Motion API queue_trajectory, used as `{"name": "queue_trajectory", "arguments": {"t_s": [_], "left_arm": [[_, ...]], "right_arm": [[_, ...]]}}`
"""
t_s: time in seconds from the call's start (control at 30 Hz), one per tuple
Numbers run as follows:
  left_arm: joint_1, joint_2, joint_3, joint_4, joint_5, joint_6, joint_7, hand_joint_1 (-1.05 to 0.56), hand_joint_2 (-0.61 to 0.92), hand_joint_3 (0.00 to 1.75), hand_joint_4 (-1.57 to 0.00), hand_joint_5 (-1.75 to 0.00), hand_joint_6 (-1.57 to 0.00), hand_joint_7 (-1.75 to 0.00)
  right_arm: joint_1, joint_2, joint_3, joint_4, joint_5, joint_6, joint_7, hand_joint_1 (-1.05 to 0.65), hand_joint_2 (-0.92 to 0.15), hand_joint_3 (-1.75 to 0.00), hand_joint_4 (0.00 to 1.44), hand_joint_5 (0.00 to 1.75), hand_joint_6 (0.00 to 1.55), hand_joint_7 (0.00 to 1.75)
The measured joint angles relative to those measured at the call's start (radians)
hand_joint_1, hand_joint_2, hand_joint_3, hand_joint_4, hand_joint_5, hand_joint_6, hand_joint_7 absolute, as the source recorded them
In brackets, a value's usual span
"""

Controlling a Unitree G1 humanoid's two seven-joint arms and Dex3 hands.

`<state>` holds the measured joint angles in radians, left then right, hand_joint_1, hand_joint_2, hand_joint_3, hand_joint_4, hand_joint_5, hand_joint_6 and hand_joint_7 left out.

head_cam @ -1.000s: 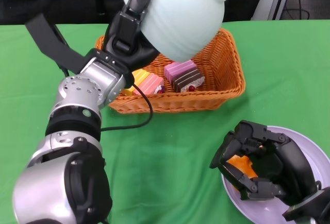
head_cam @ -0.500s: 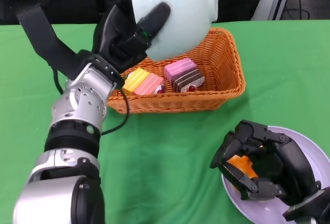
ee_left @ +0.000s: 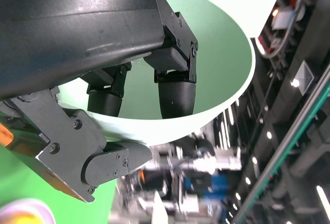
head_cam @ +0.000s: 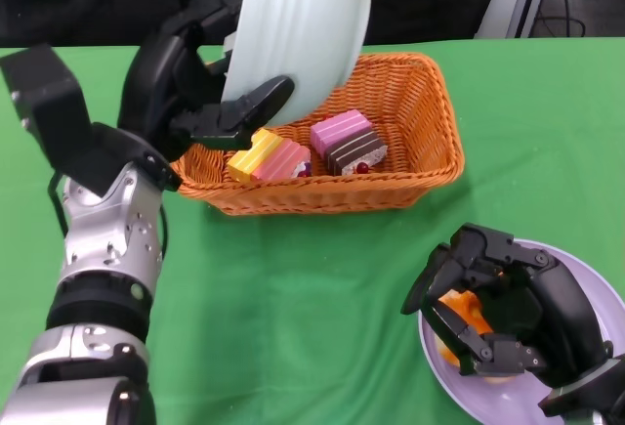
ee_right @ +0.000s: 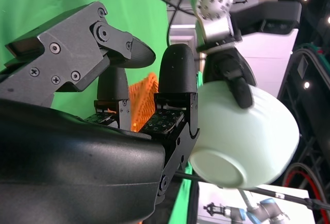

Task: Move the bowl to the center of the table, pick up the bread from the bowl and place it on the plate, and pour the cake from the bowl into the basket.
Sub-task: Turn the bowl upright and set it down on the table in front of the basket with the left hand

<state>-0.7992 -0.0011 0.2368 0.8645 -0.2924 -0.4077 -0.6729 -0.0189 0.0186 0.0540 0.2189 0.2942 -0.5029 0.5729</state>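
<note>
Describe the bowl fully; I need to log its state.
The bowl is pale mint-white with a faintly ribbed outside and a smooth, empty-looking inside in the left wrist view. It looks like plastic or ceramic. The left hand holds it tipped on its side in the air above the basket, fingers inside the rim.

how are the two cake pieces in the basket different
The yellow-topped cake lies near the basket's left end, under the tilted bowl; the chocolate cake lies near the middle. The first has yellow and pink layers; the second has a pink top, dark brown striped layers and a red dot. Both are layered blocks in the basket.
</note>
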Motion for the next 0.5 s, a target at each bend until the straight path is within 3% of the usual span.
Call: {"name": "queue_trajectory", "arguments": {"t_s": [0.1, 0.23, 0.33, 0.5], "left_arm": [[0.022, 0.013, -0.014, 0.003, 0.039, -0.105, 0.024, -0.05, 0.55, 1.19, -0.8, -1.66, -0.8, -1.48], [0.042, 0.038, -0.041, 0.046, 0.126, -0.322, 0.07, -0.07, 0.6, 1.11, -0.71, -1.73, -0.71, -1.53], [0.055, 0.065, -0.058, 0.09, 0.184, -0.464, 0.109, -0.06, 0.61, 1.08, -0.68, -1.75, -0.68, -1.55], [0.095, 0.126, -0.084, 0.137, 0.362, -0.698, 0.288, -0.02, 0.59, 1.11, -0.67, -1.73, -0.69, -1.54]], "right_arm": [[0.0, -0.002, 0.001, -0.009, -0.016, 0.003, -0.012, -0.09, -0.59, -0.92, 0.75, 1.47, 0.68, 1.3], [0.0, -0.003, 0.001, -0.023, -0.012, 0.022, -0.017, -0.08, -0.7, -0.79, 0.68, 1.52, 0.63, 1.33], [-0.003, -0.006, -0.001, -0.035, -0.012, 0.031, -0.02, -0.09, -0.71, -0.76, 0.69, 1.52, 0.63, 1.33], [-0.014, -0.024, -0.009, -0.04, -0.012, 0.068, -0.027, -0.1, -0.72, -0.71, 0.73, 1.48, 0.66, 1.29]]}}
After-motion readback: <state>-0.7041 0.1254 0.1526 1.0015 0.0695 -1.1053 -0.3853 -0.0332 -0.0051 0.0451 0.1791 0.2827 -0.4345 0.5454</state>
